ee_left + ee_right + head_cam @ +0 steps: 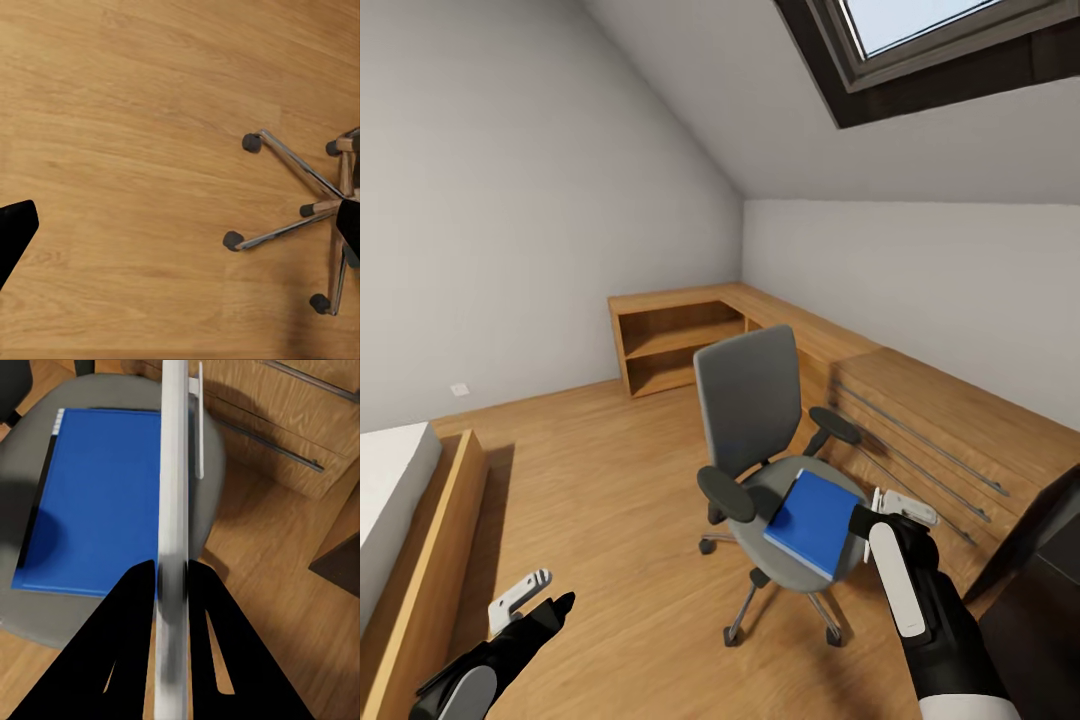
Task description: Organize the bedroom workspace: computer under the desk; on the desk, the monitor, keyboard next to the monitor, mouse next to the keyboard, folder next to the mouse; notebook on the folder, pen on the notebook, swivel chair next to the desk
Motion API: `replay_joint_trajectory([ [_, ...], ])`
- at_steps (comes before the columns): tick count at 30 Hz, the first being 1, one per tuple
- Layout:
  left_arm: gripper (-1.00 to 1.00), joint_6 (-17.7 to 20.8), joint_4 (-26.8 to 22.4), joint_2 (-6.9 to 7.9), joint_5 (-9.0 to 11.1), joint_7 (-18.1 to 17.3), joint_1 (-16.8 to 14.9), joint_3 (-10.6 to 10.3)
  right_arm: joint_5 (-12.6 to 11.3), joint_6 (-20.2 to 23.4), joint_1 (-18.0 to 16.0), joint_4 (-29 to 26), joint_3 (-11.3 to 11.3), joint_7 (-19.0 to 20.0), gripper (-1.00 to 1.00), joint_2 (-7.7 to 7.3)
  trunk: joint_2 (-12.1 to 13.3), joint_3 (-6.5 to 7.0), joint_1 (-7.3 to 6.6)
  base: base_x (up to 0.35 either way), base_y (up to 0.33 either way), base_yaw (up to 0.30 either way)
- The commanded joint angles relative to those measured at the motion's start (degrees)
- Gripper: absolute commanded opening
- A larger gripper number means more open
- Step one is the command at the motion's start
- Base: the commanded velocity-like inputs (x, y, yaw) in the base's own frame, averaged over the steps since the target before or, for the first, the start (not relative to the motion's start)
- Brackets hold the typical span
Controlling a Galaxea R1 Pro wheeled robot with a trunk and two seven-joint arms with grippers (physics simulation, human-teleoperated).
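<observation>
Wood floor; unlabelled folder (815,520) lies on swivel chair (760,440).

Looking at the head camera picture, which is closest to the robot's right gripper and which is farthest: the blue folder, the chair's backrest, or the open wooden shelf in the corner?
From the right gripper, shut on a white-silver thing, nearest first:
1. The folder, flat on the swivel chair's seat, right beside the gripper.
2. The backrest, upright behind the seat, farther into the room.
3. The wooden shelf, against the far wall by the corner.
</observation>
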Motion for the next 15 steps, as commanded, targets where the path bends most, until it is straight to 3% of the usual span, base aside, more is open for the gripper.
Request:
replay_joint_trajectory([
  [1,1.0,0.1,-0.1,0.02,0.6,0.5,0.0,0.0,-0.7,0.0,0.0,-0.1,-0.1,-0.5,-1.0,0.03,0.4,0.12,-0.23,-0.001,0.0,0.0],
  [3,1.0,0.1,0.0,0.02,0.6,0.5,0.0,0.0,-0.6,0.0,0.0,-0.5,-0.1,-0.5,-1.0,-0.01,1.2,0.48,-0.67,0.0,0.0,0.0],
  [5,1.0,0.0,3.2,-0.06,0.6,0.4,0.0,-0.3,-0.4,0.5,0.0,-3.3,-0.1,-0.5,-1.0,-0.26,2.0,0.84,-1.1,0.0,0.0,0.0],
  [15,1.0,-0.8,16.1,-0.07,0.4,0.3,-0.1,-1.9,-0.2,2.1,0.0,-5.0,-0.2,-0.5,-1.0,-0.59,6.0,2.64,-3.3,0.0,0.0,-0.027],
])
